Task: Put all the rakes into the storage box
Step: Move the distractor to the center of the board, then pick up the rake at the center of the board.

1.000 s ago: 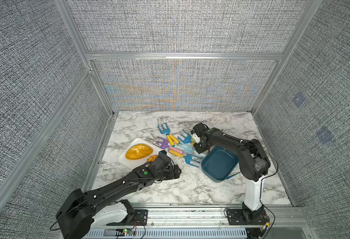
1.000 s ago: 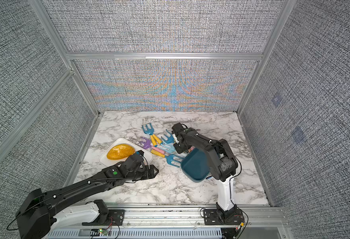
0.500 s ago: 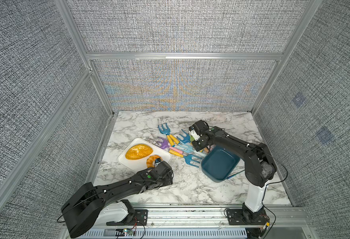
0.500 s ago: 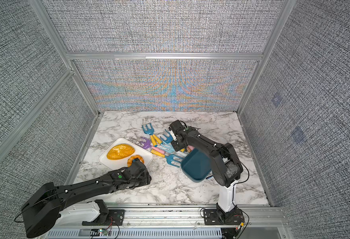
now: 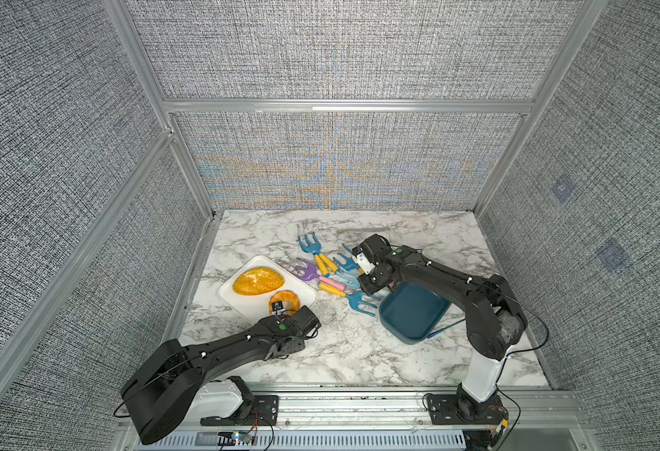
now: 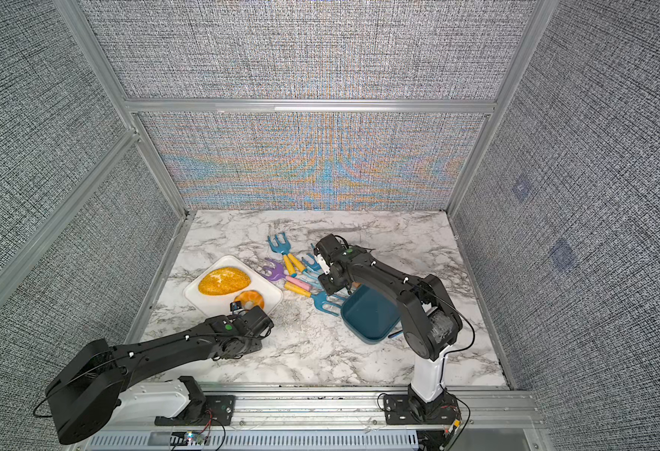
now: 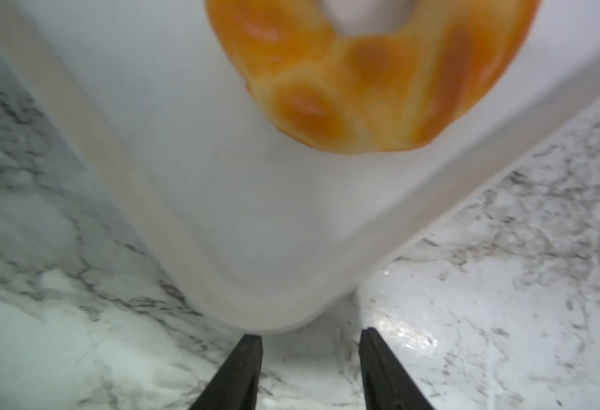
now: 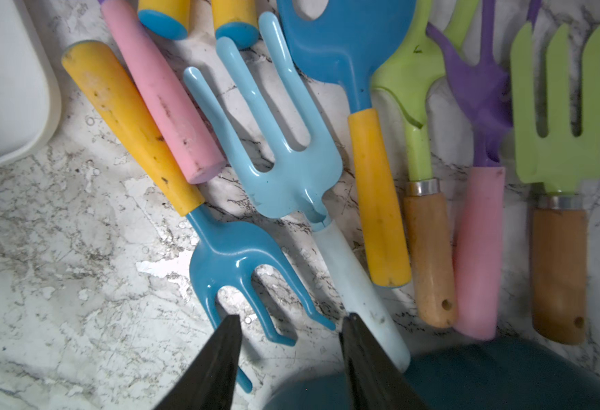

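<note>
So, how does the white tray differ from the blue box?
Colour: the tray is white, the box dark teal-blue.
Contents: the tray holds a yellow bread and a ring-shaped pastry; the box is empty.
Place: the tray lies left of the rakes, the box right of them.
Both are shallow, rectangular with rounded corners, and lie on the table.

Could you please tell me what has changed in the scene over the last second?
The left gripper has come down and moved left to the near corner of the white tray, leaving the ring-shaped pastry partly hidden; it holds nothing. The right gripper shifted only slightly above the rakes, also empty. Rakes and storage box stayed put; the tray shifted slightly back and to the left.
</note>
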Robot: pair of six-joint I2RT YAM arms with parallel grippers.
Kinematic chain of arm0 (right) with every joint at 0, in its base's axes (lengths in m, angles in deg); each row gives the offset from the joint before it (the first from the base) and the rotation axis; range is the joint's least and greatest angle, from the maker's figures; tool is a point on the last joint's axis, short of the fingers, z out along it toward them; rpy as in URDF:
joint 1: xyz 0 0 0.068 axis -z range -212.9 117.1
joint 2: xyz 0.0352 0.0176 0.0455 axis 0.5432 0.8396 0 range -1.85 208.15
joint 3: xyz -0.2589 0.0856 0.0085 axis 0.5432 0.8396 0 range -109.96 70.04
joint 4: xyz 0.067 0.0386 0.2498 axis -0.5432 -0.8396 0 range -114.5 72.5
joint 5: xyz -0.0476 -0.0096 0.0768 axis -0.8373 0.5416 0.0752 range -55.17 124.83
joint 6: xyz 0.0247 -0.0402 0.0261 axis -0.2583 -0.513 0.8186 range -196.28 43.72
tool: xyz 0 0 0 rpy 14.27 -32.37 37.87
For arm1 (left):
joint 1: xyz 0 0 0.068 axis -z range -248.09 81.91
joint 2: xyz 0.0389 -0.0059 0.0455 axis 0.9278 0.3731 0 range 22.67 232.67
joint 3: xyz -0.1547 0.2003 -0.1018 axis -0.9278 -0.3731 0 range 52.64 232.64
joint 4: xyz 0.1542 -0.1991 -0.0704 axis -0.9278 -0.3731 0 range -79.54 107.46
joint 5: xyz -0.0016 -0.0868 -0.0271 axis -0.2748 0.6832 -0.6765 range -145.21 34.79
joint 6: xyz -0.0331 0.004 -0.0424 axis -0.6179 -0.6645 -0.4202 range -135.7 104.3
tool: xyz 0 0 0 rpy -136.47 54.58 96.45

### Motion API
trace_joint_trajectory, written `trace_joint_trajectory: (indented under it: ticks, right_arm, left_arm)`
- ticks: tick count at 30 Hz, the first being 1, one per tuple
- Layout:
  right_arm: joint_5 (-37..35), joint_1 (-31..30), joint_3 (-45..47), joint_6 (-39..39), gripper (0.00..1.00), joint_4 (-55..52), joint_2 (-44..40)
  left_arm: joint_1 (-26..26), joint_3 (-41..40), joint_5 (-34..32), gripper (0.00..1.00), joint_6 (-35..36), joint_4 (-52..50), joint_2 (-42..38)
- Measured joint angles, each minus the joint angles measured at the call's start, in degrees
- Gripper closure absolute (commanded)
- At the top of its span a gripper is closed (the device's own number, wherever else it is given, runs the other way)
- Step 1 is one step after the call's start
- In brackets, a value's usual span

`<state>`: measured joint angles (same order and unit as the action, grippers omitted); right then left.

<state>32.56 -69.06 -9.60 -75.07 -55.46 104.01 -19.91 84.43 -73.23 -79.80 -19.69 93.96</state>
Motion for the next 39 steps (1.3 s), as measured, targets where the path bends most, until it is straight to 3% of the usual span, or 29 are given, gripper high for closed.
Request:
trace_joint_trajectory:
  ticks: [9,21,32,39]
  right_arm:
    - [-5.2,-0.2,-3.3,0.0,0.49,-0.9,7.1]
    - [-9.0,0.9,-5.2,-0.9,0.60,-1.4,12.3]
    - [-10.6,0.5,-7.2,-3.8,0.80,-0.3,14.1]
    - [-10.1,-1.6,-6.9,-4.1,1.00,0.5,8.6]
  left_arm:
    - [-6.0,-0.9,-3.8,0.49,0.7,-5.7,-11.1]
    - [-6.3,1.8,-3.9,0.47,3.0,-9.6,-17.2]
    - [-6.3,4.2,-3.4,0.46,3.8,-8.7,-17.1]
    - [-6.4,6.5,-3.0,0.46,5.2,-8.2,-16.2]
